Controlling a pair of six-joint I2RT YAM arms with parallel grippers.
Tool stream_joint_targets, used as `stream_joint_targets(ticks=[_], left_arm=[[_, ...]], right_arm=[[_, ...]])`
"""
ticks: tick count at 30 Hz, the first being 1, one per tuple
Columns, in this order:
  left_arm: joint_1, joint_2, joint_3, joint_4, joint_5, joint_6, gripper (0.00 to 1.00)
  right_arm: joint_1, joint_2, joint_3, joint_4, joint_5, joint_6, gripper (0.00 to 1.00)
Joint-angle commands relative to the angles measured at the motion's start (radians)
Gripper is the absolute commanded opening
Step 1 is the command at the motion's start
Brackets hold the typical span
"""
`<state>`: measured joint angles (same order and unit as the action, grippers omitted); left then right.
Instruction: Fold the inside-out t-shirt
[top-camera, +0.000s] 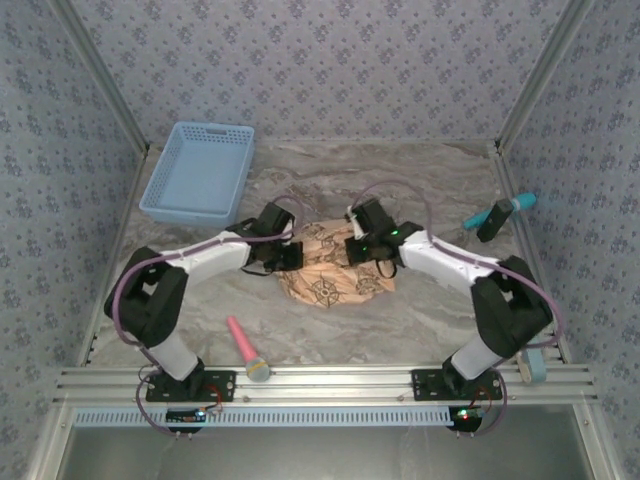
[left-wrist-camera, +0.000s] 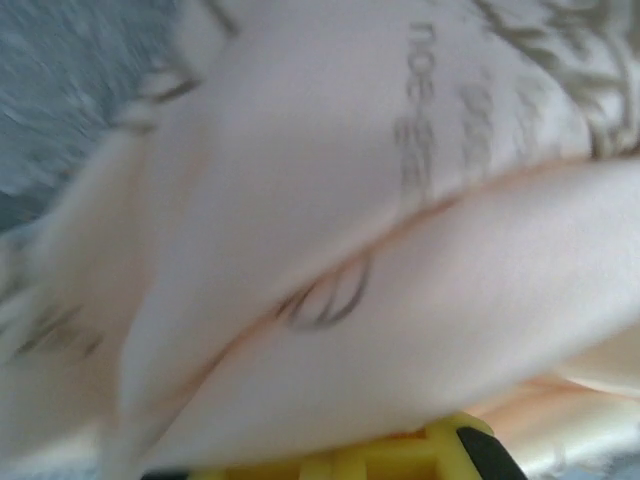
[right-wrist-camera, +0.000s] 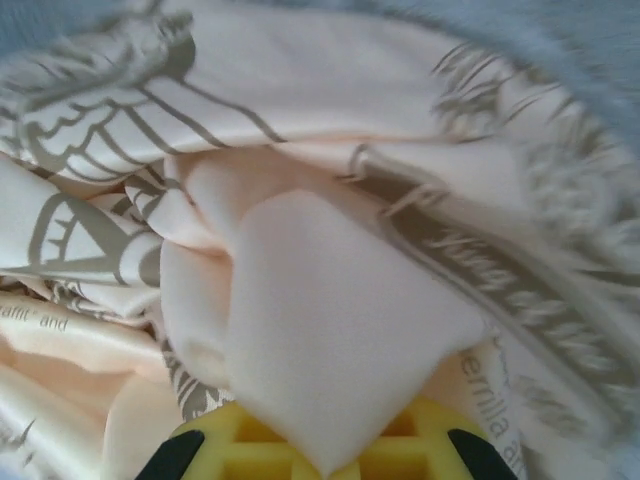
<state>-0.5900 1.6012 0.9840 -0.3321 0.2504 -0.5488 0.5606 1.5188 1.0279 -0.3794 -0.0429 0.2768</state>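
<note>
Both arms reach down to the shirt (top-camera: 325, 272), which lies crumpled mid-table (top-camera: 420, 180) between them as I watch from my remote station. The left gripper (top-camera: 290, 255) sits at its left edge, jaws closed on pale cloth. The right gripper (top-camera: 358, 250), at the right edge, pinches a fold of the reverse side. A blue basket (top-camera: 200, 172) stands far left, and a pink tool (top-camera: 245, 350) lies by the front rail.

Inside-out t-shirt (top-camera: 330, 278): one is counted, centre of frame.
Blue plastic basket (top-camera: 163, 206): one is counted, upper left.
Pink-handled tool (top-camera: 243, 345): one is counted, lower centre.
Teal-handled tool (top-camera: 498, 212): one is counted, right.
Robot arms: two are counted, left arm (top-camera: 190, 265) and right arm (top-camera: 462, 266).
</note>
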Motion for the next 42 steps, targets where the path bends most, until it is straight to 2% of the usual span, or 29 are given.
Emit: stream_joint_targets(ticks=[1, 3, 7, 8, 9, 10, 12, 13, 14, 18, 22, 24, 27, 32, 34, 35, 36, 37, 38, 40, 42], left_arm=[[0.061, -0.206, 0.018, -0.031, 0.069, 0.072, 0.0], [0.097, -0.3, -0.032, -0.018, 0.091, 0.085, 0.0], [0.164, -0.38, -0.199, 0.071, 0.07, 0.067, 0.0], [0.181, -0.362, -0.236, 0.115, 0.104, 0.056, 0.0], [0.189, -0.336, -0.257, 0.151, 0.145, 0.049, 0.01], [0.193, -0.298, -0.262, 0.174, 0.194, 0.049, 0.1], [0.19, -0.225, -0.229, 0.14, 0.238, 0.057, 0.36], [0.186, -0.199, -0.207, 0.112, 0.245, 0.065, 0.44], [0.182, -0.188, -0.191, 0.085, 0.252, 0.08, 0.47], [0.137, -0.253, -0.116, -0.025, 0.216, 0.17, 0.49], [0.016, -0.298, -0.015, -0.15, 0.029, 0.274, 0.52], [-0.036, -0.275, 0.014, -0.133, 0.019, 0.289, 0.52], [-0.063, -0.201, 0.018, -0.027, 0.045, 0.252, 0.52], [-0.09, -0.024, 0.077, 0.049, 0.043, 0.299, 0.51], [-0.092, 0.045, 0.113, 0.037, 0.026, 0.336, 0.53], [-0.092, 0.079, 0.132, 0.03, 0.011, 0.348, 0.54], [-0.092, 0.104, 0.15, 0.02, -0.007, 0.361, 0.54], [-0.09, 0.129, 0.188, -0.007, -0.04, 0.369, 0.46], [-0.081, 0.144, 0.237, -0.059, -0.079, 0.362, 0.27], [-0.048, 0.143, 0.358, -0.199, -0.084, 0.36, 0.0], [-0.026, 0.092, 0.419, -0.244, -0.054, 0.362, 0.0]], right_arm=[[-0.15, -0.154, 0.098, -0.2, -0.116, 0.097, 0.0], [-0.24, -0.207, 0.107, -0.303, -0.152, 0.142, 0.0], [-0.328, -0.247, -0.068, -0.247, -0.122, 0.179, 0.0], [-0.337, -0.218, -0.113, -0.227, -0.141, 0.168, 0.02], [-0.34, -0.185, -0.134, -0.196, -0.148, 0.158, 0.11], [-0.34, -0.145, -0.144, -0.194, -0.154, 0.155, 0.18], [-0.319, -0.106, -0.144, -0.205, -0.137, 0.138, 0.31], [-0.3, -0.11, -0.136, -0.216, -0.108, 0.13, 0.38], [-0.274, -0.123, -0.12, -0.244, -0.085, 0.112, 0.43], [-0.144, -0.212, -0.023, -0.336, 0.033, 0.053, 0.51], [-0.03, -0.251, 0.014, -0.306, -0.008, 0.006, 0.55], [0.001, -0.229, -0.013, -0.231, -0.034, 0.006, 0.55], [0.016, -0.149, -0.046, -0.12, -0.026, 0.024, 0.56], [0.068, -0.034, -0.043, -0.048, 0.096, -0.021, 0.58], [0.07, 0.006, -0.034, -0.011, 0.133, -0.04, 0.57], [0.064, 0.019, -0.033, 0.006, 0.14, -0.041, 0.48], [0.048, 0.027, -0.019, 0.01, 0.114, -0.037, 0.21], [0.031, 0.015, -0.001, 0.004, 0.068, -0.03, 0.0], [0.017, -0.024, 0.016, -0.002, -0.003, -0.021, 0.0], [0.008, -0.127, 0.039, -0.021, -0.103, 0.005, 0.0], [0.004, -0.202, 0.08, -0.086, -0.2, -0.003, 0.0]])
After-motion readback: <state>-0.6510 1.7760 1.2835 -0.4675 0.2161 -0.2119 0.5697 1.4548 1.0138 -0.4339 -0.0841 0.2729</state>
